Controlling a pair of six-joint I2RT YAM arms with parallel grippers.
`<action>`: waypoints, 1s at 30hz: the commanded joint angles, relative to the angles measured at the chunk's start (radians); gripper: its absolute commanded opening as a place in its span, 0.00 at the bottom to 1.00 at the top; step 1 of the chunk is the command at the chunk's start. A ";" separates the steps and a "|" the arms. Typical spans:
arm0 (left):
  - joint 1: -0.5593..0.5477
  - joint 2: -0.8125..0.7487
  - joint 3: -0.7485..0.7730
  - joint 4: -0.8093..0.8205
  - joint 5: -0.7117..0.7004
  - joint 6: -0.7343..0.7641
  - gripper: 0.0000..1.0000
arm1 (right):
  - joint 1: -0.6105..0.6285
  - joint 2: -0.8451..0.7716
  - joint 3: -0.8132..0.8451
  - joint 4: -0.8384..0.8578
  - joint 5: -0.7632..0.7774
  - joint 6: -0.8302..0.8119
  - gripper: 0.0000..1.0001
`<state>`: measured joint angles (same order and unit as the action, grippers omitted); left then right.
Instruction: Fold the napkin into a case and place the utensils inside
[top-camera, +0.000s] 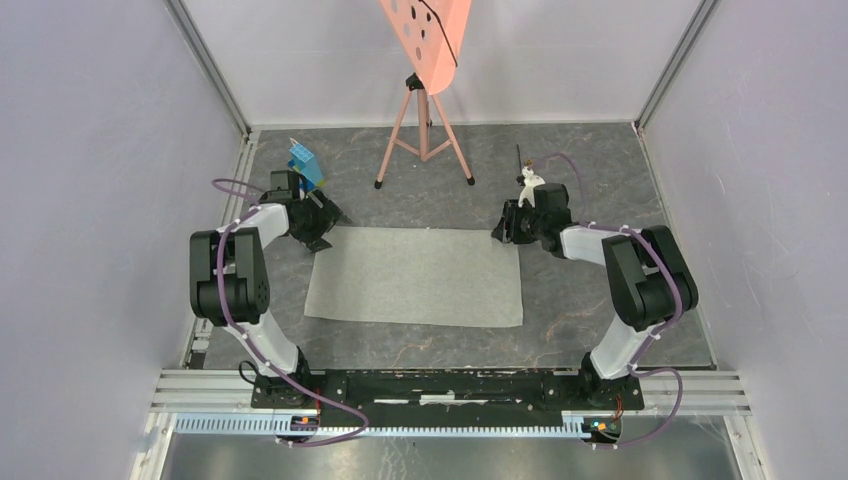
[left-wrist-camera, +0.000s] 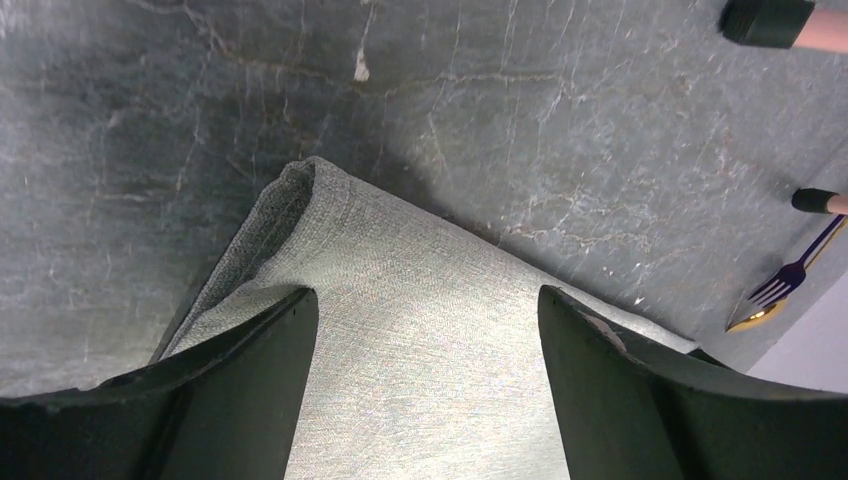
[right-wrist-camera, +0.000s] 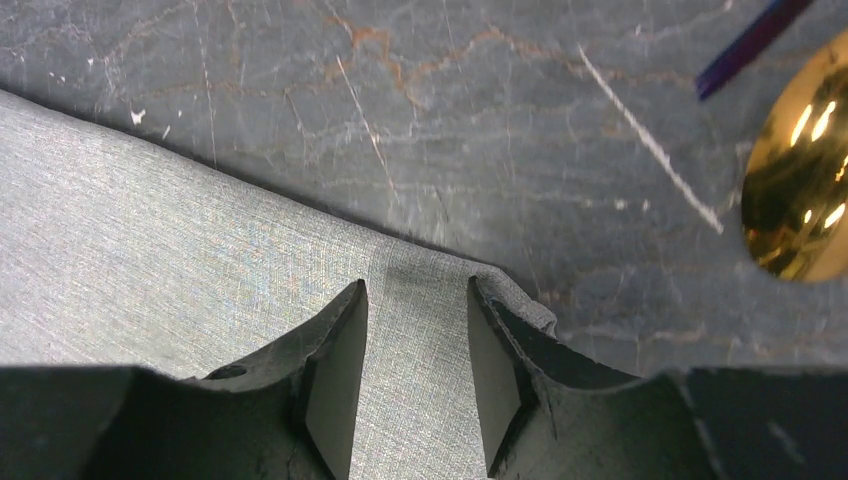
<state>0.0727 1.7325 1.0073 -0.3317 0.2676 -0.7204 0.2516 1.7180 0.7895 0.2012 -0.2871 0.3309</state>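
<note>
Right claw (right-wrist-camera: 417, 290) sits on the upper right corner of the soft light-grey woven napkin (top-camera: 415, 275). Its jaws are partly closed, with the cloth's corner between them. A gap shows between the pads, and from this close view I cannot tell whether they have bitten any fabric. Left claw (left-wrist-camera: 428, 295) hangs over the upper left corner, jaws wide apart and holding nothing, with the slightly rumpled corner lying between them.

Seen from above, the napkin lies doubled as one flat oblong in the middle of the frame on the dark marbled tabletop (top-camera: 580, 170). A first fold is made but no case is formed. Both utensils lie off the cloth on bare tabletop. The small shiny gold spoon (right-wrist-camera: 800, 190) is at the right edge of the right wrist view, near the cloth's corner. The slender dark violet fork (left-wrist-camera: 790, 272) is at the right edge of the left wrist view.

By my reading the task is past its first fold. The corners of the folded edge are being handled, and further folding, then the loading of spoon and fork, remains.
</note>
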 joint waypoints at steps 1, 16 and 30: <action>0.013 0.026 0.070 -0.016 -0.006 0.013 0.87 | -0.004 0.028 0.075 0.001 -0.052 -0.082 0.48; 0.040 0.057 0.131 -0.020 0.089 0.036 0.95 | -0.014 -0.033 0.112 -0.121 -0.141 -0.086 0.68; 0.098 0.052 0.128 0.017 0.109 0.047 1.00 | -0.011 0.038 0.170 -0.146 -0.013 -0.149 0.58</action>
<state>0.1768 1.8584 1.1637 -0.3603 0.3515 -0.6975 0.2276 1.7985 0.9329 0.0868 -0.3279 0.1989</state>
